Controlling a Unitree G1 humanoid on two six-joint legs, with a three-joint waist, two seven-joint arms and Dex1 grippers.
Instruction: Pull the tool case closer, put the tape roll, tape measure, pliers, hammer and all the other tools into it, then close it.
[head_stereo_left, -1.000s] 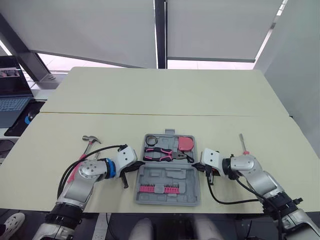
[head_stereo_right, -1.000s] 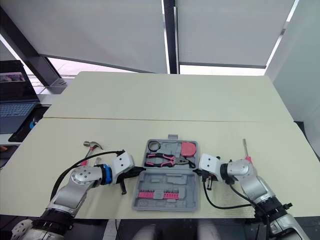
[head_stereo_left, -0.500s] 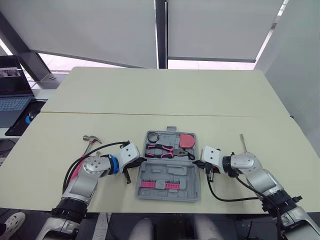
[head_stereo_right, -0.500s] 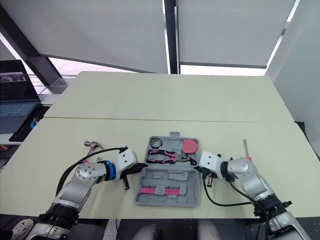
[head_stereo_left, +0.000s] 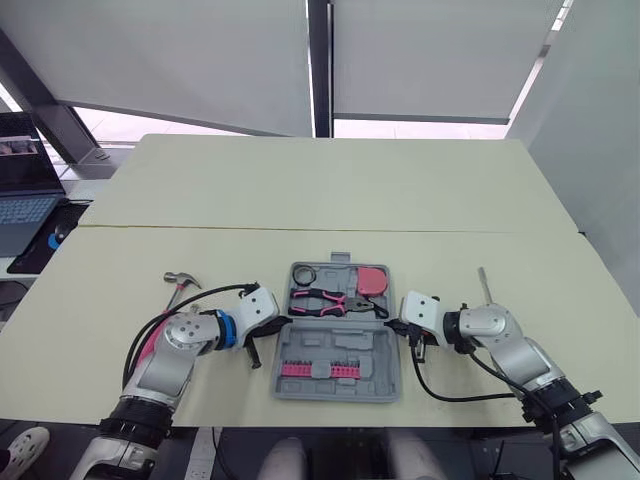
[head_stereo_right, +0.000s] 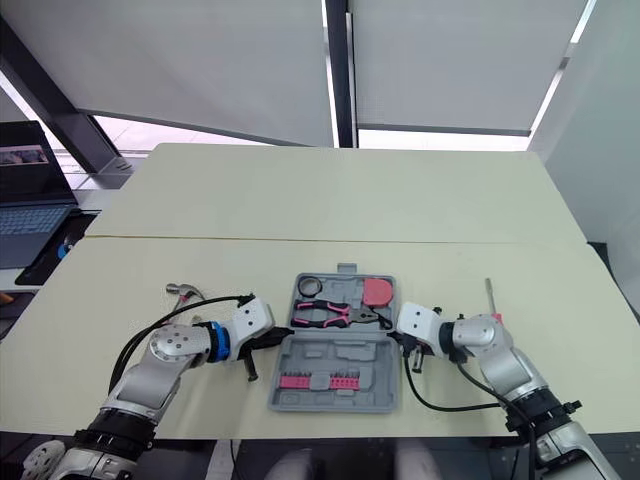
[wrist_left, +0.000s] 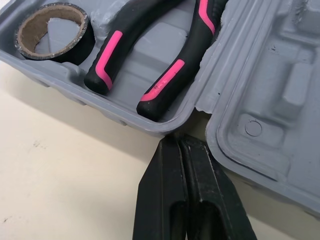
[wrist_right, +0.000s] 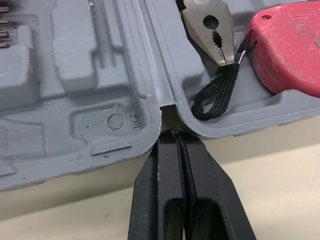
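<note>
The grey tool case (head_stereo_left: 385, 385) lies open near the table's front edge. Its far half holds the tape roll (head_stereo_left: 303, 274), the pink-handled pliers (head_stereo_left: 330, 300) and the red tape measure (head_stereo_left: 372, 283). A row of pink bits (head_stereo_left: 320, 369) sits in the near half. My left gripper (head_stereo_left: 283, 325) is shut, its tips (wrist_left: 180, 142) against the hinge notch on the case's left side. My right gripper (head_stereo_left: 392, 326) is shut too, its tips (wrist_right: 175, 135) at the right hinge notch. The hammer (head_stereo_left: 182, 279) lies left of the case, partly behind my left arm. A screwdriver (head_stereo_left: 484, 284) lies to the right.
A seam (head_stereo_left: 330, 230) runs across the table beyond the case, with bare tabletop behind it. A laptop (head_stereo_left: 20, 190) stands off the table's left side. Cables loop from both wrists over the table near the front edge.
The case has settled slightly farther from the front edge than a second ago. Both grippers stayed shut at its hinge ends and moved with it. Little differs over the last half second.
</note>
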